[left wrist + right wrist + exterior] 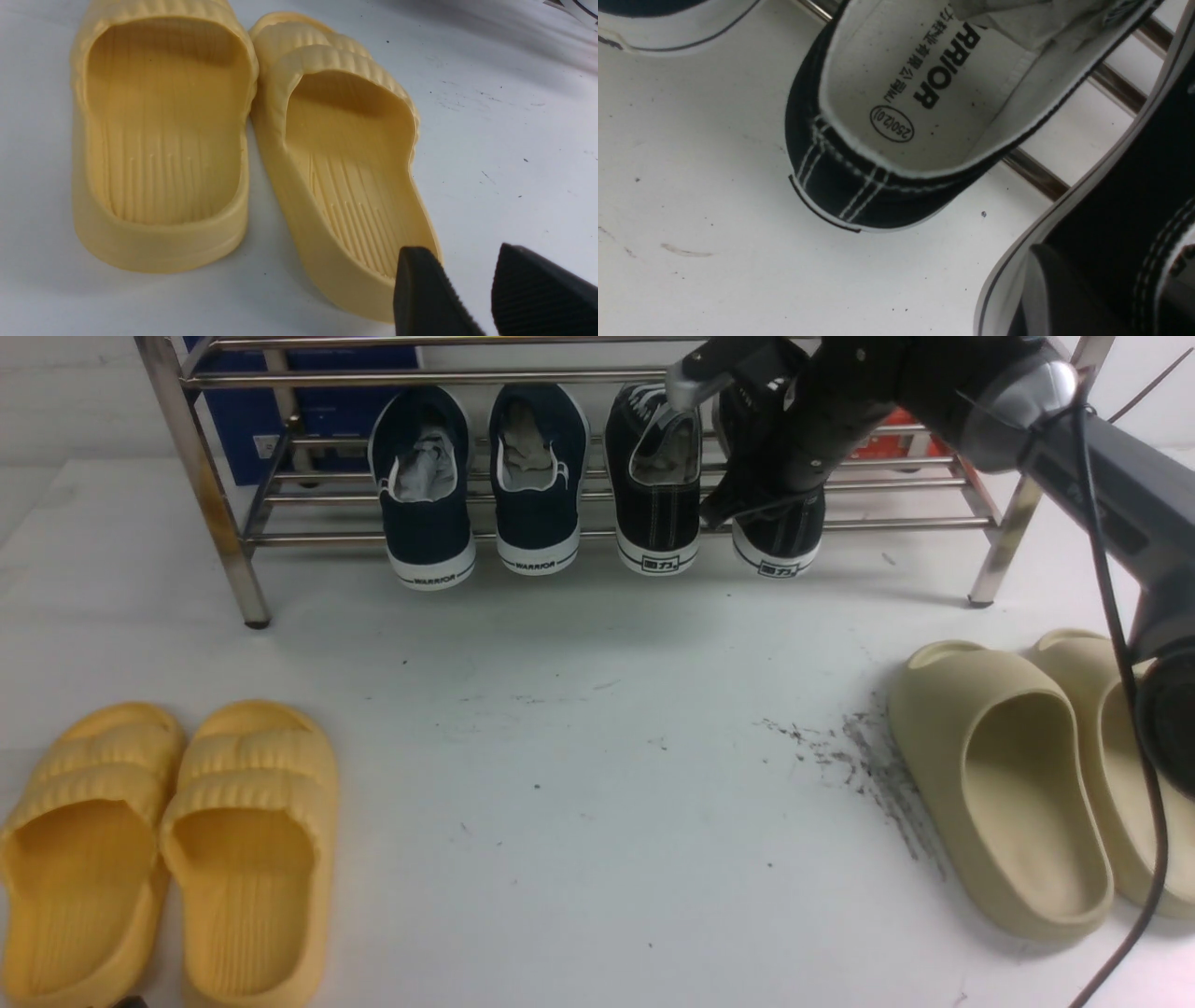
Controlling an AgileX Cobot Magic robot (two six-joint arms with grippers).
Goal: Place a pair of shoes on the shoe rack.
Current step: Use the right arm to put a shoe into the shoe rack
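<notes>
Final seating looked underway: right gripper (711, 446) met the outer black sneaker (782, 537), grip unclear; left gripper (460, 252) stood spread; release came next, if steady.

Right arm (1092, 476) in from the right side of the front view, reaching forward; grey forearm slants up and leftward to a silver joint collar (1036, 397). Black wrist section (868, 392) beyond it, partly cut off by the top edge. Right end effector (700, 450) angled toward the robot's left, two dark fingers spaced apart in the front view; grip state unclear. Right wrist view: one finger (1057, 291) plain near the frame edge, the other mostly cut off. Left end effector (462, 254) open, two black fingertips with a clear gap between, nothing gripped. Rest of left arm not visible in left wrist view.
</notes>
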